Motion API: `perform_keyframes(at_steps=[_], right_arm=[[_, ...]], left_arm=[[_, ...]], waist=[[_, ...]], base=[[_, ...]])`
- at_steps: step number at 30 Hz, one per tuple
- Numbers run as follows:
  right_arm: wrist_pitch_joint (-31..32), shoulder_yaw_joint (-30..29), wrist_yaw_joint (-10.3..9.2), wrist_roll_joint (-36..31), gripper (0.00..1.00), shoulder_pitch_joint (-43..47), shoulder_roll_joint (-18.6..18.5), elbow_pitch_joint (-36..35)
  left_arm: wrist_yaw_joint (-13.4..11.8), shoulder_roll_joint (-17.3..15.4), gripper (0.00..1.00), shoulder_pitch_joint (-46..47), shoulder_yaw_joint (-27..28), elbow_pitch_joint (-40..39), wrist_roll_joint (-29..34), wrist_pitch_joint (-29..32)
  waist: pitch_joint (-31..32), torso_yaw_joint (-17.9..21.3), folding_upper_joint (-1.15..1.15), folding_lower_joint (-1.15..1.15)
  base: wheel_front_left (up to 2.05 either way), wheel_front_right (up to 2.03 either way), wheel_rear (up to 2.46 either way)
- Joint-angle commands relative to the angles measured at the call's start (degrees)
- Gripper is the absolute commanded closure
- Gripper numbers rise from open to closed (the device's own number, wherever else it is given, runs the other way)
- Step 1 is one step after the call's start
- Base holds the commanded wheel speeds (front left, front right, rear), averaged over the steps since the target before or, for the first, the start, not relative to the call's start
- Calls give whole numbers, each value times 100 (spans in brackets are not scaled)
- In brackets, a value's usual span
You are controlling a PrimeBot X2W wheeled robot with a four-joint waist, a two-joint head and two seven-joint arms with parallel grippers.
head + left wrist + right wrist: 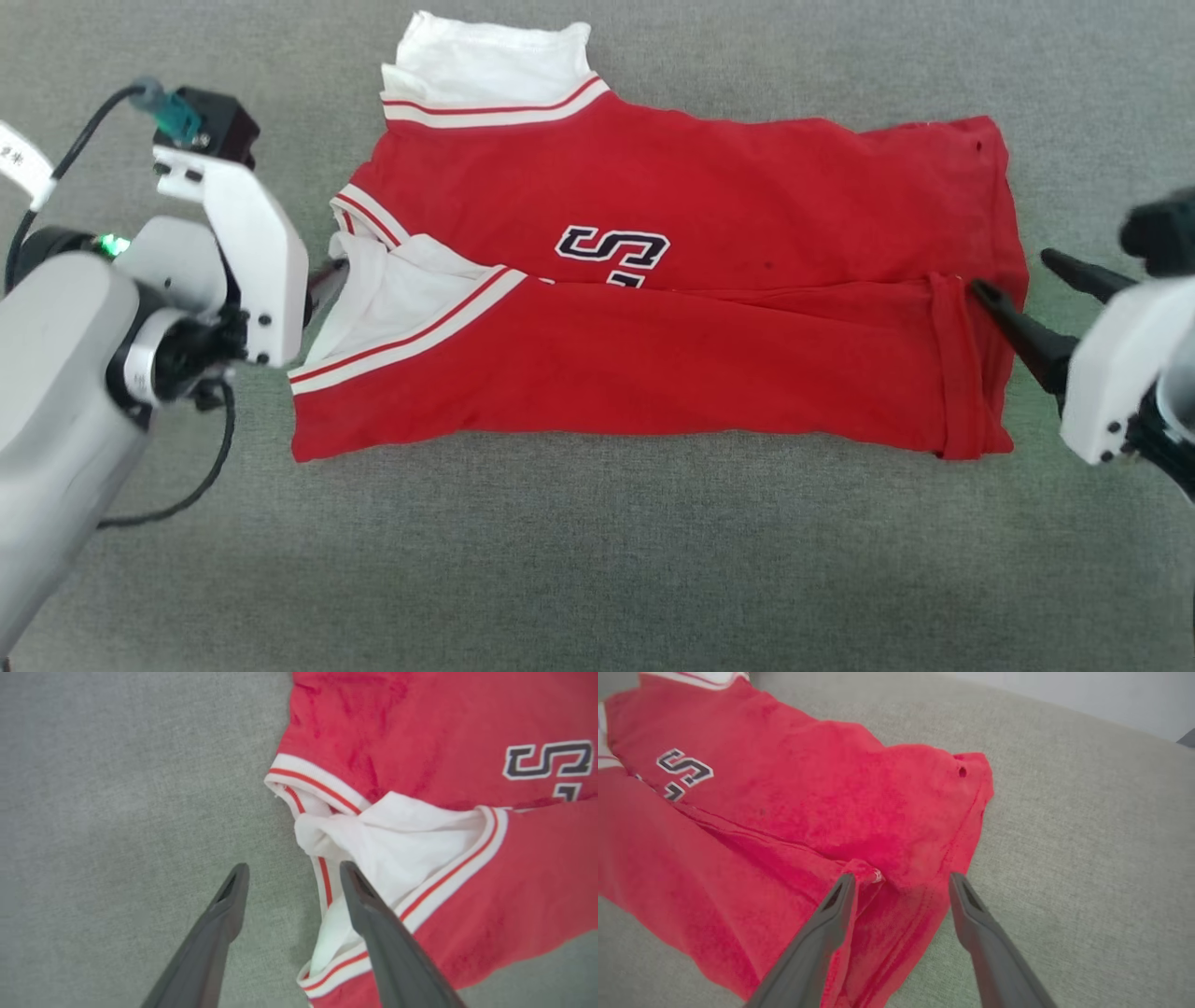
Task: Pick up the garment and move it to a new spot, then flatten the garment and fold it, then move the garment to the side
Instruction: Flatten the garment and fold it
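The garment, a red shirt with white sleeves and striped trim, lies on the grey surface with its near half folded over the far half, so just part of the black lettering shows. My left gripper is at the shirt's left end by the white sleeve, mostly hidden behind its white wrist housing. In the left wrist view this gripper is open, one finger over the striped trim of the garment. My right gripper is open at the shirt's right hem. In its wrist view the right gripper straddles the folded hem of the garment without gripping it.
A grey fabric-covered surface spreads on all sides of the shirt. A black cable loops under my left forearm. A pale wall rises beyond the surface's far edge in the right wrist view.
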State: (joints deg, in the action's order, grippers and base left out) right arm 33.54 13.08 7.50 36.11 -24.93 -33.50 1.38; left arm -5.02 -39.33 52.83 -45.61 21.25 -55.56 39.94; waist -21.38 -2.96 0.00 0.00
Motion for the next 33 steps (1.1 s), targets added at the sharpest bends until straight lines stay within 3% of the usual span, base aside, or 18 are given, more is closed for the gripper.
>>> perform_keyframes(at_steps=[1, 4, 10, 14, 18, 23, 29, 30, 33], right_arm=[[-81, -72, -2, -60, 0, 123, 97, -76], [-378, -595, -2, -364, 0, 432, 317, -416], [-975, -1486, -2, -1078, 0, 976, 1217, -1044], [-1270, -1841, -2, -1440, 0, 1267, 1750, -1329], [-1432, -2049, -2, -1658, 0, 1528, 2138, -1524], [-1369, -2131, -1, -1811, 0, 1834, 2551, -1545], [-720, -1855, -2, -1643, 0, 2132, 2528, -1451], [-393, -1783, -1, -1537, 0, 2185, 2494, -1433], [174, -1747, -1, -1431, 0, 2171, 2463, -1375]], left_arm=[[-70, -67, 0, -105, 25, -117, 0, 50], [-434, -350, 0, -444, 59, -866, -75, 188], [-1214, -915, 0, -1204, 127, -2153, -267, 449], [-1582, -1170, 0, -1662, 165, -2627, -373, 497], [-1731, -1275, 0, -1913, 183, -2669, -441, 425], [-1622, -1193, 0, -1997, 233, -2200, -470, 197], [-1431, -885, 0, -2058, 109, -1449, -731, 332], [-1274, -767, 100, -2034, -11, -1290, -705, 401], [-1137, -620, 100, -1974, -56, -1121, -717, 386]], waist=[[23, -8, 0, 0], [54, -4, 0, 0], [89, 83, 0, 0], [84, 157, 0, 0], [59, 236, 0, 0], [20, 367, 0, 0], [0, 468, 0, 0], [0, 467, 0, 0], [4, 435, 0, 0]], base=[[0, 0, 0], [0, 0, 0], [0, 0, 0], [0, 0, 0], [0, 0, 0], [0, 0, 0], [0, 0, 0], [0, 0, 0], [0, 0, 0]])
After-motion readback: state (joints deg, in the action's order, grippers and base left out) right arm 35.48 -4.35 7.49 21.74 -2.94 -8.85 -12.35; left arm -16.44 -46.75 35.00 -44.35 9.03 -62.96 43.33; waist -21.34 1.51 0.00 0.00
